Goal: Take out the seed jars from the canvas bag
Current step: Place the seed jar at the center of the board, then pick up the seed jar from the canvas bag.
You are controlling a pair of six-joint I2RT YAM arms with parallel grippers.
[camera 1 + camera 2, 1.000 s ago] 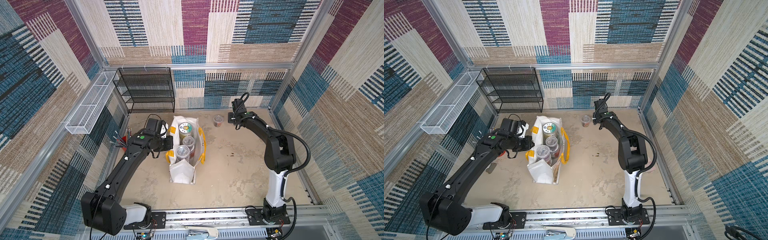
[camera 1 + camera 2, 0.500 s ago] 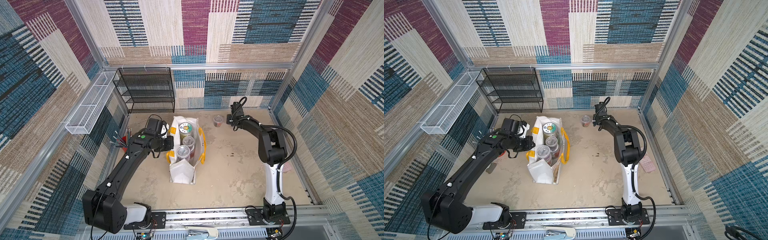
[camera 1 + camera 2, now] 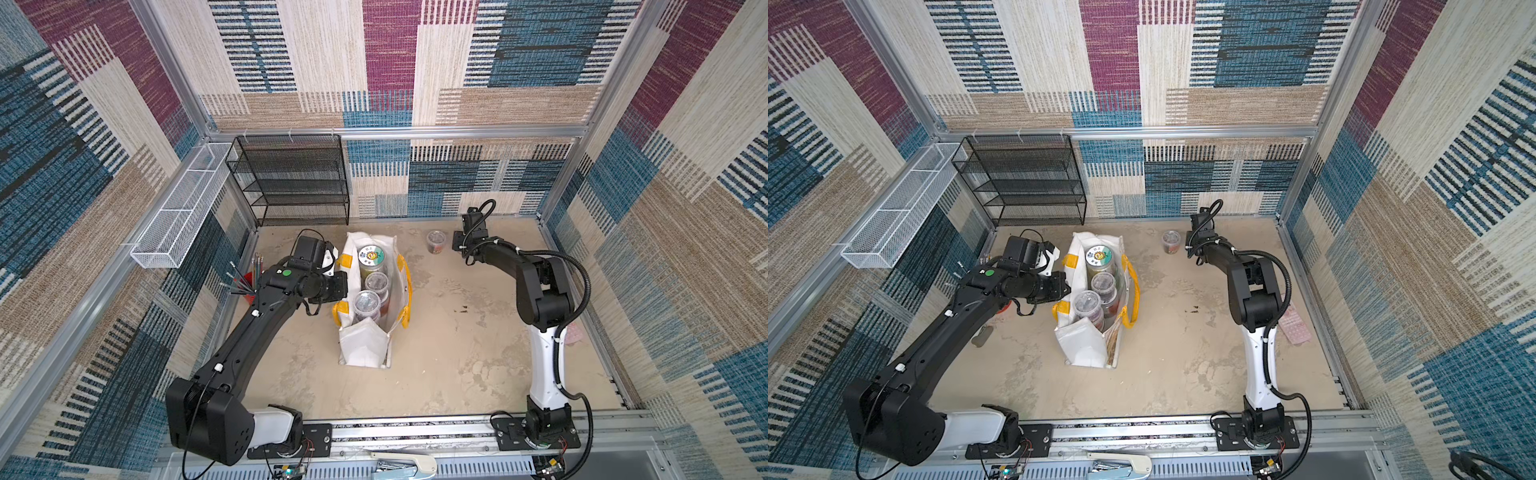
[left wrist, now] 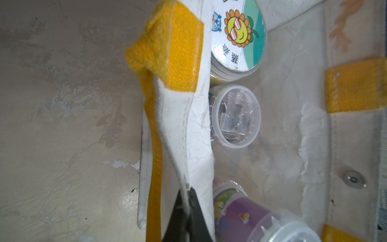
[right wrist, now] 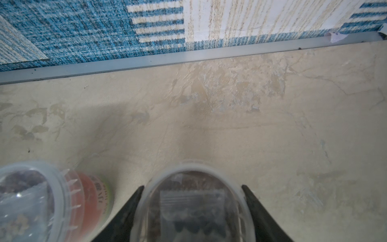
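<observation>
Jars showing in the open mouth of the canvas bag (image 3: 365,353): a picture-lid jar (image 3: 371,255) at the far end, a middle tub (image 3: 376,282) with a clear lid, and a nearer tub (image 3: 365,300). The bag stands upright around mid-table in both top views.

The left gripper (image 4: 187,189) has its fingers pressed together, pinching the bag's white rim on the side facing the left arm, right next to the yellow strap handle (image 4: 155,146).

The right gripper (image 5: 192,186) is over by the back wall, well apart from the bag. It's got a held tub (image 5: 192,209) clamped between its fingers, one finger on each side of the clear wall. Can't tell if the bottom is on the table or just off it, and the top views hide this one under the wrist.

Just beside it a red-label tub (image 5: 88,201) stands on the table, also visible in a top view (image 3: 435,242).

A red cup of pencils (image 3: 248,296) sits by the left arm near the side wall.
</observation>
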